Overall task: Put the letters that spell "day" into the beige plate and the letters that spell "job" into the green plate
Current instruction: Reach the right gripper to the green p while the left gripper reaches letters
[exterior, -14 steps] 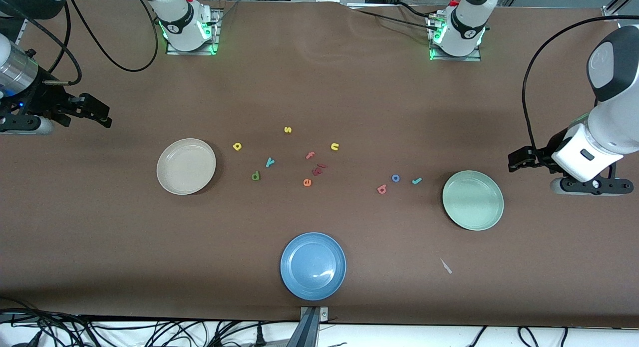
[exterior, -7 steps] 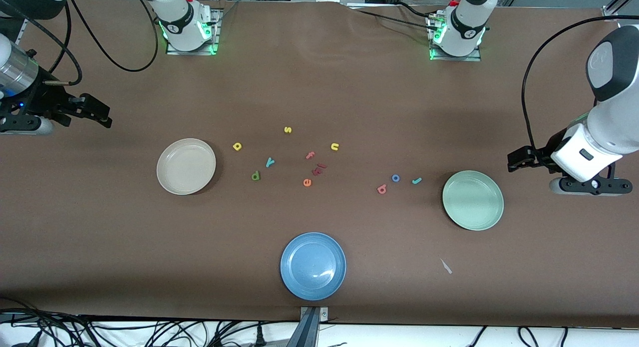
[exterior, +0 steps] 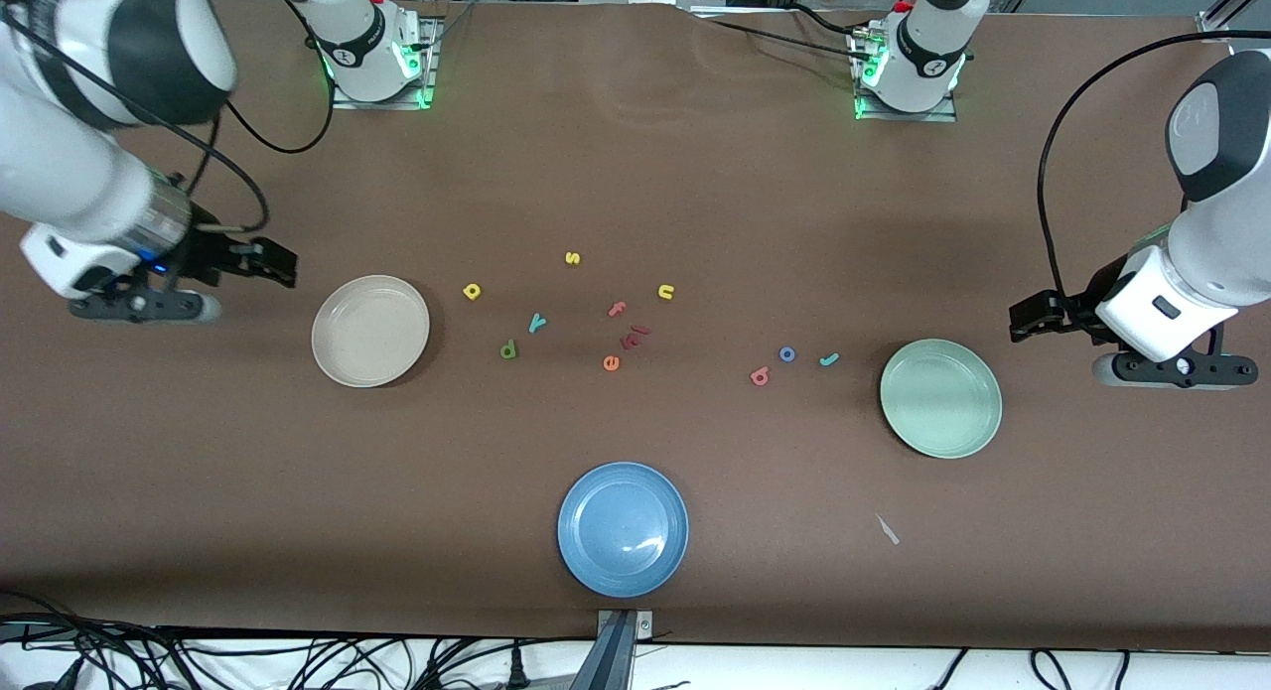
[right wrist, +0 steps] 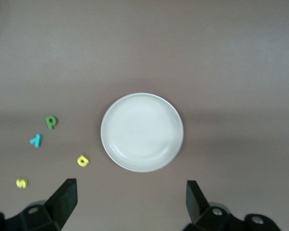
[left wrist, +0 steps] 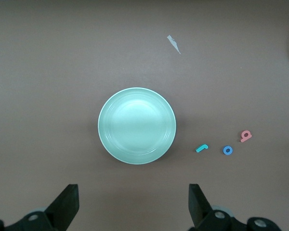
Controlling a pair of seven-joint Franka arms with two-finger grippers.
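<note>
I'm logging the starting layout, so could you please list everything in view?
beige plate: one, cream, toward the right arm's end, empty
green plate: one, mint, toward the left arm's end, empty
blue plate: one, nearest the front camera
day letters: yellow a, teal y, green d, beside the beige plate
job letters: teal j, blue o, salmon b, beside the green plate
spare letters: several, mid-table
left gripper: open, near the green plate
right gripper: open, near the beige plate
</note>
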